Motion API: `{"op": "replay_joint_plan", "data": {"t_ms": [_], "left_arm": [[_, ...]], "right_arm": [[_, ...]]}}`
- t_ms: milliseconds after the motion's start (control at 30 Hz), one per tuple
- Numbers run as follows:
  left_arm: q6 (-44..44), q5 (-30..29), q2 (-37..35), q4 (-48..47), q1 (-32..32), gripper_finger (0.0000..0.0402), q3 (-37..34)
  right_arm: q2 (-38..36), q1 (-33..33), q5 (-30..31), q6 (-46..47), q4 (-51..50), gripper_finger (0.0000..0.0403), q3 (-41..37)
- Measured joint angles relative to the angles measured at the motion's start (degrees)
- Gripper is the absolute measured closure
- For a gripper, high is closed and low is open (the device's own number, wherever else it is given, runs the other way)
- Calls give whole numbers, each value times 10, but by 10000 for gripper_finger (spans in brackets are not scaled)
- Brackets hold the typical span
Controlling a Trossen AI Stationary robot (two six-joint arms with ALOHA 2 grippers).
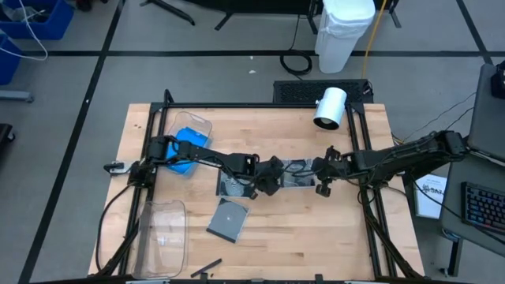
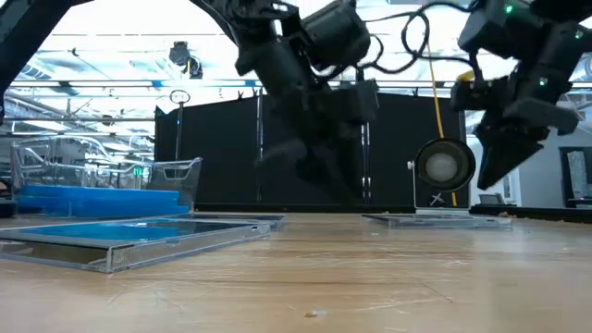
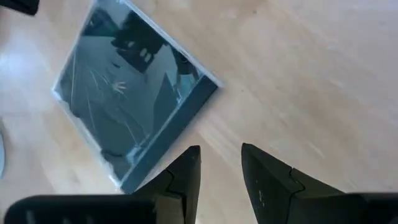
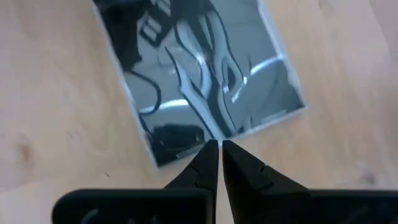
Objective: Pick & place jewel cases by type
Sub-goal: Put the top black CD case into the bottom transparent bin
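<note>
Blue jewel cases binned; three grey cases remain on the surface. Left tool parted, empty; right tool closed, empty.

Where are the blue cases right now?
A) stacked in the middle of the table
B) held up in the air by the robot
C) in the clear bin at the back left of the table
C: in the high view the blue cases sit inside the clear bin at the table's back left.
</note>
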Motion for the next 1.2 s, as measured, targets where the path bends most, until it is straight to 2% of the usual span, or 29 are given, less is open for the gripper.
{"op": "replay_joint_plan", "data": {"t_ms": [100,233,367,533,833,1000,1200], "left_arm": [[-6,-6,31,30,4,280,0],[9,-44,62,80,2,280,3],[33,-83,73,121,1,280,2],[66,-100,74,170,4,280,-1],[199,-178,79,234,-8,279,-3],[216,-181,76,234,-21,279,-4],[210,-146,56,214,-36,279,-5]], "right_arm": [[28,-3,-2,4,-5,387,0],[68,-3,-4,15,-10,387,0],[104,-3,-20,18,-4,387,0],[145,-3,-18,15,20,387,1],[151,-3,-18,15,30,387,0],[146,-3,-18,14,29,387,0],[146,-3,-17,15,27,387,-1]]}}
